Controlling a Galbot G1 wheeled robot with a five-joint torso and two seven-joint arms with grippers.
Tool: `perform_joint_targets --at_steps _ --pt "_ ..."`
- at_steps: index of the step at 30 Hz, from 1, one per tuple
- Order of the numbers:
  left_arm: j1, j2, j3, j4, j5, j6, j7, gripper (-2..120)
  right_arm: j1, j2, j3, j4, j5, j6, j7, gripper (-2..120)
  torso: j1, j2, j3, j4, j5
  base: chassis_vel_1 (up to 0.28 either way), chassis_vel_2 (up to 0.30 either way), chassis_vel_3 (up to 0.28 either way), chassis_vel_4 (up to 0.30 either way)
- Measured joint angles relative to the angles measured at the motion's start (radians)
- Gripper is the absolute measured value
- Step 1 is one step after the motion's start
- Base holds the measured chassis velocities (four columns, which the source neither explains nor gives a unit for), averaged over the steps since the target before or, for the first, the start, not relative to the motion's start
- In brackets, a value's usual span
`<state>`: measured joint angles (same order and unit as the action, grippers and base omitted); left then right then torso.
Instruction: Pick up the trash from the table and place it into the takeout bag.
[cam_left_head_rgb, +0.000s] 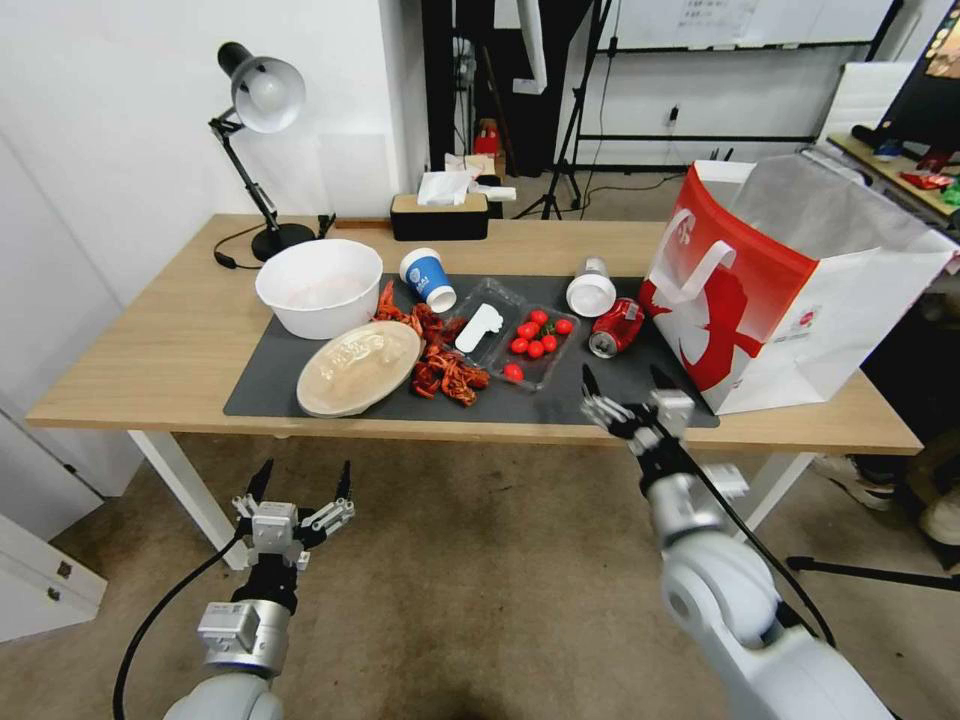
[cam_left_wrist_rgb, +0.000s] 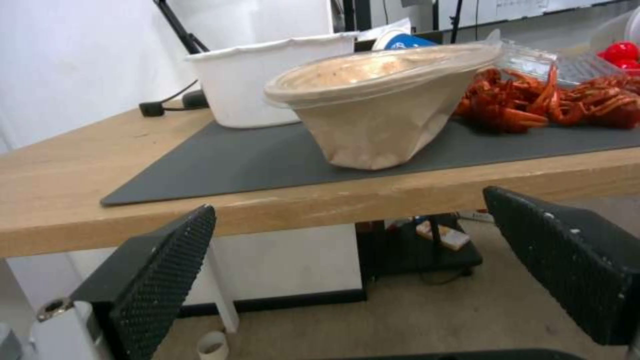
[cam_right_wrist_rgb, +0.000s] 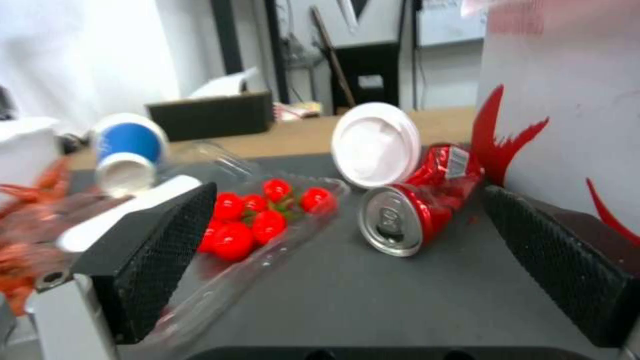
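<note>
One crushed red can (cam_right_wrist_rgb: 417, 200) on side, open top facing right end effector (cam_left_head_rgb: 632, 385).

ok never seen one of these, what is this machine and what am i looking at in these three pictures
It is a wheeled robot with two arms. The wide picture comes from its head; the other two come from cameras on its wrists.

On the table, a dark mat carries a white bowl, a beige lidded container, crayfish shells, a blue-and-white cup, a tray of cherry tomatoes, a white lidded cup and a crushed red can. The takeout bag stands on the right.

The right hand hovers open over the table's near edge, facing the can. The left hand waits open, in front of the table. Neither holds anything.
</note>
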<state>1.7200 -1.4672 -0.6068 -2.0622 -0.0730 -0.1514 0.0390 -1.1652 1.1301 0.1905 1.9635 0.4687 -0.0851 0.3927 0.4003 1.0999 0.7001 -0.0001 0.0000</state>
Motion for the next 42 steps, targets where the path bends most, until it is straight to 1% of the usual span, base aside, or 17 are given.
perform_joint_targets --at_steps 1,2,3,4,6,7,8,10,12,13,14,18,21,29,36,39,42 --pt "0.0 0.0 0.0 0.0 0.0 0.0 0.0 100 0.0 0.0 0.0 0.0 0.0 0.0 0.0 100 0.0 0.0 0.0 0.0 0.0 0.0 0.0 0.0 0.0" --pt "0.0 -0.002 -0.001 -0.001 -0.003 0.002 0.0 100 0.033 0.005 -0.016 -0.013 0.007 -0.024 0.024 100 0.0 0.0 0.0 0.0001 -0.0001 0.0 0.0 0.0 0.0" --pt "0.002 0.002 -0.003 -0.012 -0.04 0.024 -0.007 100 0.075 0.006 -0.034 -0.024 0.033 -0.065 0.053 100 0.0 0.0 0.0 0.0 -0.0002 0.0 0.0 0.0 0.0" --pt "0.002 0.002 -0.003 -0.012 -0.04 0.024 -0.007 100 0.075 0.006 -0.034 -0.024 0.033 -0.065 0.053 100 0.0 0.0 0.0 0.0 -0.0002 0.0 0.0 0.0 0.0" --pt "-0.008 0.03 -0.022 -0.032 -0.083 0.057 -0.021 100 0.148 0.006 -0.059 -0.051 0.07 -0.111 0.107 100 0.0 0.0 0.0 0.0002 0.0001 0.0 0.0 0.0 0.0" --pt "-0.008 0.03 -0.022 -0.032 -0.083 0.057 -0.021 100 0.148 0.006 -0.059 -0.051 0.07 -0.111 0.107 100 0.0 0.0 0.0 0.0002 0.0001 0.0 0.0 0.0 0.0" --pt "-0.014 0.042 -0.035 -0.039 -0.088 0.065 -0.021 100 0.178 0.005 -0.074 -0.06 0.087 -0.137 0.14 100 0.0 0.0 0.0 0.0002 -0.0004 0.0 0.0 0.0 0.0" --pt "-0.02 0.061 -0.056 -0.051 -0.095 0.08 -0.024 100 0.208 0.005 -0.092 -0.065 0.102 -0.176 0.177 100 0.0 0.0 0.0 0.0001 0.0 0.0 0.0 0.0 0.0" --pt "-0.02 0.066 -0.061 -0.053 -0.098 0.083 -0.025 100 0.213 0.006 -0.096 -0.065 0.103 -0.186 0.187 100 0.0 0.0 0.0 0.0001 -0.0001 0.0 0.0 0.0 0.0" --pt "-0.017 0.075 -0.067 -0.057 -0.101 0.085 -0.025 100 0.219 0.008 -0.103 -0.065 0.109 -0.208 0.207 100 0.0 0.0 0.0 -0.0002 0.0 0.0 0.0 0.0 0.0" --pt "-0.012 0.078 -0.068 -0.06 -0.101 0.085 -0.026 100 0.224 0.009 -0.113 -0.067 0.117 -0.233 0.229 100 0.0 0.0 0.0 -0.0001 -0.0001 0.0 0.0 0.0 0.0" --pt "-0.003 0.071 -0.06 -0.067 -0.097 0.085 -0.026 100 0.235 0.011 -0.125 -0.074 0.14 -0.259 0.265 100 0.0 0.0 0.0 0.0 0.0001 0.0 0.0 0.0 0.0" --pt "0.004 0.053 -0.037 -0.064 -0.069 0.083 -0.024 100 0.265 0.013 -0.137 -0.088 0.212 -0.296 0.323 100 0.0 0.0 0.0 0.0 0.0001 0.0 0.0 0.0 0.0" --pt "0.016 0.055 -0.031 -0.054 -0.05 0.067 -0.023 100 0.304 0.022 -0.143 -0.115 0.282 -0.331 0.376 100 0.0 0.0 0.0 0.0 0.0 0.0 0.0 0.0 0.0" --pt "0.039 0.022 -0.025 -0.044 -0.029 0.037 -0.021 100 0.313 0.033 -0.145 -0.127 0.299 -0.334 0.383 100 0.0 0.0 0.0 0.0001 -0.0001 0.0 0.0 0.0 0.0" --pt "0.048 0.019 -0.029 -0.051 -0.041 0.035 -0.021 100 0.326 0.027 -0.142 -0.13 0.327 -0.334 0.386 100 0.0 0.0 0.0 0.0001 -0.0001 0.0 0.0 0.0 0.0" --pt "0.049 0.029 -0.037 -0.054 -0.045 0.038 -0.021 100 0.343 0.007 -0.151 -0.139 0.36 -0.335 0.394 100 0.0 0.0 0.0 0.0 0.0 0.0 0.0 0.0 0.0"
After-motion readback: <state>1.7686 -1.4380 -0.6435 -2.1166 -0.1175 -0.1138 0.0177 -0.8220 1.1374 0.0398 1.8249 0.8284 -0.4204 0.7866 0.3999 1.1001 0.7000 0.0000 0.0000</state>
